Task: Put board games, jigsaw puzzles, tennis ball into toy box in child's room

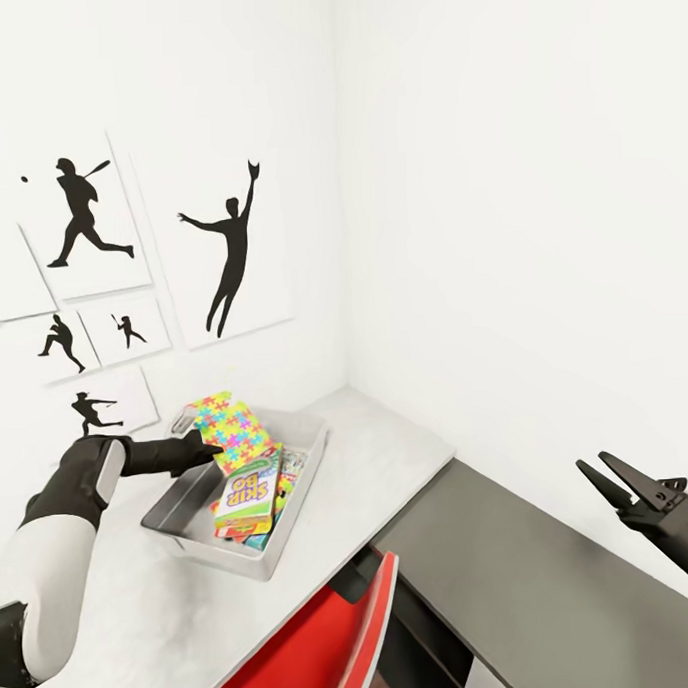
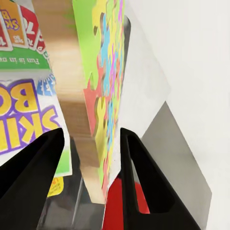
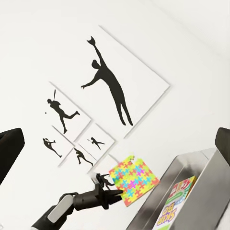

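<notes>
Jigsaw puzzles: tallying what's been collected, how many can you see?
1. A jigsaw puzzle is held upright in the left gripper over the toy box. Another may lie hidden under the SKIP-BO box.

Toy box (image 1: 296,506) is being rendered as brushed, satin-grey metal, with faint reflections carried on its thin walls. Inside the box, SKIP-BO game (image 1: 245,486) is being shown as glossy printed card. Jigsaw puzzle (image 1: 231,427), at the box's rim, is being shown as matt printed card on its face; a wood-grain backing (image 2: 64,72) is being seen in the left wrist view. Left gripper (image 1: 206,449) fingers (image 2: 28,179) are being rendered as matt black plastic. Table (image 1: 389,447) beneath the box is being shown smooth, matt light grey. Chair (image 1: 337,640) beside the box is being shown as smooth red plastic, slightly glossy.
</notes>
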{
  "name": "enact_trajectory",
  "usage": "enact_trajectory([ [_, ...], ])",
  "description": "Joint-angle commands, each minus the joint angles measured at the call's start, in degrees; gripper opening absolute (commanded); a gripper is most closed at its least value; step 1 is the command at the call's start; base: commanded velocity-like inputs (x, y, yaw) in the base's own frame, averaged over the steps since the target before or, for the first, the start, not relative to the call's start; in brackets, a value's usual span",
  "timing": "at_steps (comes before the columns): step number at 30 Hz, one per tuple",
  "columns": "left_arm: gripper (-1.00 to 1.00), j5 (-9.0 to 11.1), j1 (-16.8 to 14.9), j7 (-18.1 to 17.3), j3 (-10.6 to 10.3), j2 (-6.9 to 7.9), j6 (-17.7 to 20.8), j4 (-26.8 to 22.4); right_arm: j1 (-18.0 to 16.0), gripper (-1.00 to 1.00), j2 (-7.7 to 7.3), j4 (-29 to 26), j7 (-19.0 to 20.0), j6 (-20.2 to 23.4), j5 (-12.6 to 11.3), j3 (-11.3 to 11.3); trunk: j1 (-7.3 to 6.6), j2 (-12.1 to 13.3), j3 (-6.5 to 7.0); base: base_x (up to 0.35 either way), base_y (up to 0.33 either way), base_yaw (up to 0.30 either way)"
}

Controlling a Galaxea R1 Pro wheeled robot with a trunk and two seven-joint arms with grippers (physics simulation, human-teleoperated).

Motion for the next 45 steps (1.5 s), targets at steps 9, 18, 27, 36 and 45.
enact_trajectory([
  [9,-1.00,0.2,-0.1,0.9,0.0,-0.80,0.4,0.1,0.0,1.00,0.01,0.0,0.1,0.2,0.0,0.1,0.04,-0.1,-0.11,0.000,0.000,-0.089],
  [18,-1.00,0.1,-0.1,1.0,-0.1,-0.95,0.4,0.4,0.0,1.00,0.01,0.1,0.1,0.2,0.0,0.0,0.04,-0.1,-0.07,0.000,0.000,-0.079],
  [27,-1.00,0.0,-0.1,1.0,-0.1,-0.96,-0.5,3.0,0.0,1.00,0.00,0.1,0.1,0.2,0.0,0.1,0.04,-0.1,-0.27,0.000,0.000,-0.002],
  [36,-1.00,-0.1,-0.1,2.3,-0.2,-1.96,-0.8,3.7,-0.1,1.00,0.00,0.1,0.1,0.2,0.0,0.1,0.04,-0.1,-0.64,0.000,0.000,0.000],
  [45,-1.00,-0.1,-0.1,3.4,-0.2,-2.37,-1.5,3.8,-0.1,1.00,0.00,0.1,0.1,0.2,0.0,0.1,0.04,-0.1,-1.03,0.000,0.000,0.000],
])
